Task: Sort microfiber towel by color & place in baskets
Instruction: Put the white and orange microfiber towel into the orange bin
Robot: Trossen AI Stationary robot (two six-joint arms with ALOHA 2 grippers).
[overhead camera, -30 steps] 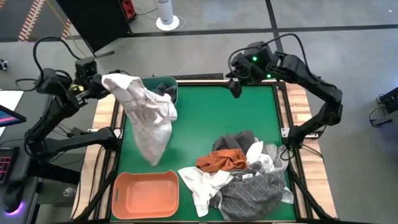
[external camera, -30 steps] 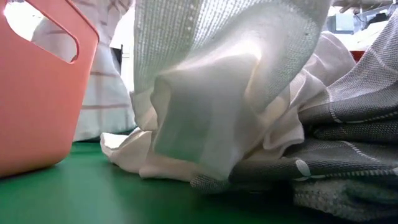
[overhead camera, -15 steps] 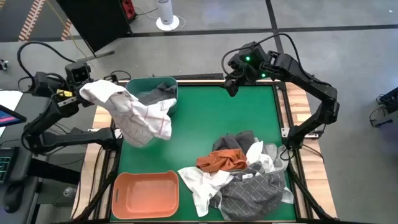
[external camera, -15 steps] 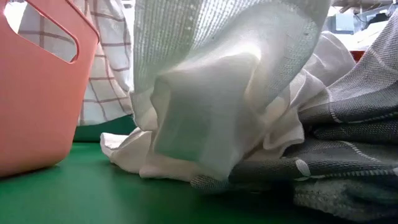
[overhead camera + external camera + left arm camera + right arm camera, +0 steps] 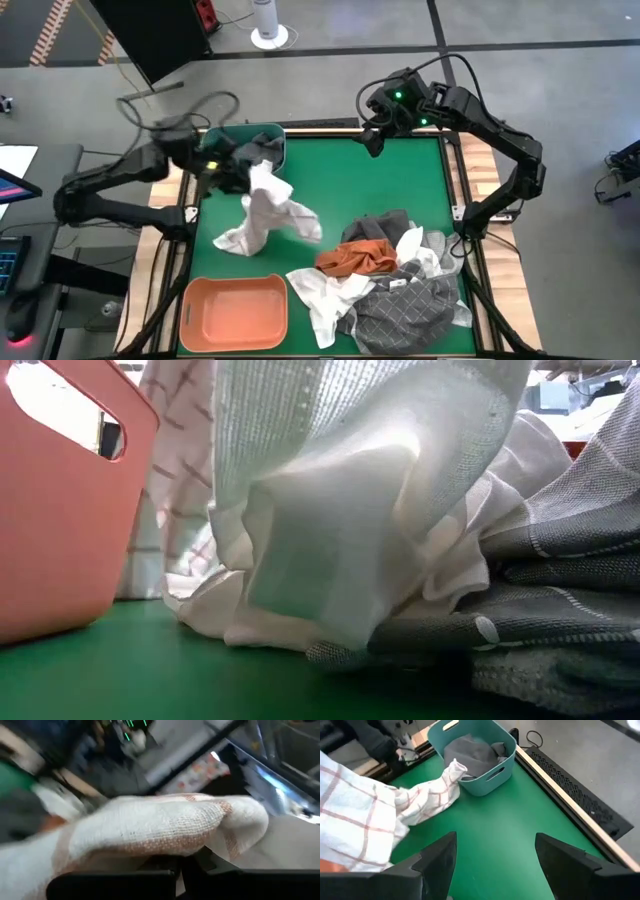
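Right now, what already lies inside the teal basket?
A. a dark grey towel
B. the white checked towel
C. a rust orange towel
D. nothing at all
A: the right wrist view shows a dark grey towel bunched inside the teal basket, while the white checked towel hangs outside it over the green table.

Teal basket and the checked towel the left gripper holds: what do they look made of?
Teal basket: looks like moulded plastic, smooth matte walls, rounded corners, cut-out handle slots. Holds a dark grey cloth.
Checked towel: soft woven cloth, white with thin reddish grid lines; it drapes and creases limply. Left wrist view shows a coarse weave up close; exact fibre can't be told. Left gripper is shut on it.
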